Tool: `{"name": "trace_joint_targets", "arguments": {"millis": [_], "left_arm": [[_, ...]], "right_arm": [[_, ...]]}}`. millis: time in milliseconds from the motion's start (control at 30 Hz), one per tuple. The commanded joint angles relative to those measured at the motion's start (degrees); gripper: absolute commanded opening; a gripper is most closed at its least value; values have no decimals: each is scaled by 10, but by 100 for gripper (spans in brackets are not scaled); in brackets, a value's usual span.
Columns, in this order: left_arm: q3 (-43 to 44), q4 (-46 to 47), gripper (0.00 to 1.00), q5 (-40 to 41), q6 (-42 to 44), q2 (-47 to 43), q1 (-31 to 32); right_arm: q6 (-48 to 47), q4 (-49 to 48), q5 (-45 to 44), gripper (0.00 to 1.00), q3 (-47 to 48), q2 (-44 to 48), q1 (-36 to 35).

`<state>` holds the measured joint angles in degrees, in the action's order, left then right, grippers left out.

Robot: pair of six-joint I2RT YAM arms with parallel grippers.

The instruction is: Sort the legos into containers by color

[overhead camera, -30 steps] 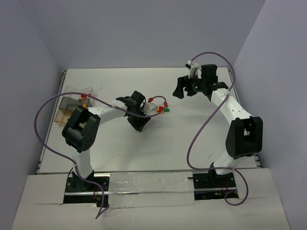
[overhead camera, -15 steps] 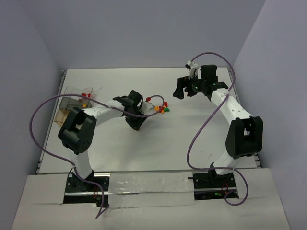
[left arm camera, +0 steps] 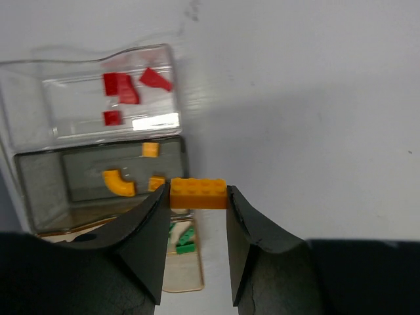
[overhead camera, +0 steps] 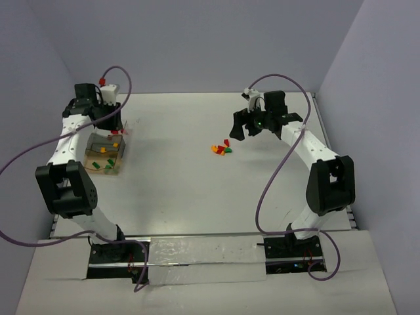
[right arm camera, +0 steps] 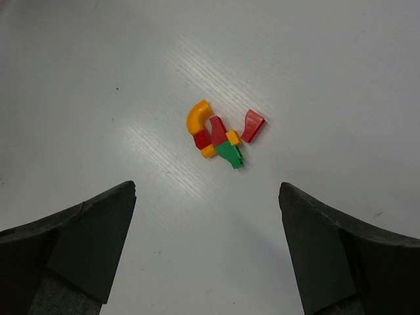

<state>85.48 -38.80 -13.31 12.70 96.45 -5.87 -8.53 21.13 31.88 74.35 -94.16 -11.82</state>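
Note:
My left gripper (left arm camera: 198, 197) is shut on an orange-yellow brick (left arm camera: 198, 194) and holds it above the right edge of the clear containers (left arm camera: 176, 79). In the top view the left gripper (overhead camera: 107, 118) is over the containers (overhead camera: 98, 167) at the far left. The trays hold red bricks (left arm camera: 125, 88), orange-yellow bricks (left arm camera: 118, 182) and green bricks (left arm camera: 184, 240), one colour each. A small pile of loose legos (right arm camera: 220, 138) lies mid-table, also seen in the top view (overhead camera: 222, 148). My right gripper (right arm camera: 207, 197) is open and empty, above the table just beside that pile (overhead camera: 246, 123).
The white table (overhead camera: 197, 197) has purple walls on three sides. Purple cables loop from both arms. The arm bases stand at the near edge.
My left arm has swung from the pile in the middle to the containers at far left, carrying the orange-yellow brick. My right gripper has shifted slightly left, toward the pile.

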Motion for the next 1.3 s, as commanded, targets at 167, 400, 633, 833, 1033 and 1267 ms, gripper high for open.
{"name": "trace_joint_targets", "arguments": {"millis": [167,400,633,833,1033,1267], "left_arm": [[58,-24,10,33,-12,82,-64],[54,-13,19,45,-21,118,-68],[59,-23,49,40,-17,117,-69],[55,-27,56,49,-20,101,-69],[56,-24,58,33,-33,76,-68],[43,-17,58,7,-47,39,-58]], "right_arm": [[-29,11,-30,96,25,-8,-8],[-41,26,-46,95,29,-14,-11],[-59,45,-96,92,46,-33,-26],[-48,46,-122,89,66,-61,-43],[-31,52,-155,80,106,-117,-64],[8,59,-175,60,167,-198,-74]]}}
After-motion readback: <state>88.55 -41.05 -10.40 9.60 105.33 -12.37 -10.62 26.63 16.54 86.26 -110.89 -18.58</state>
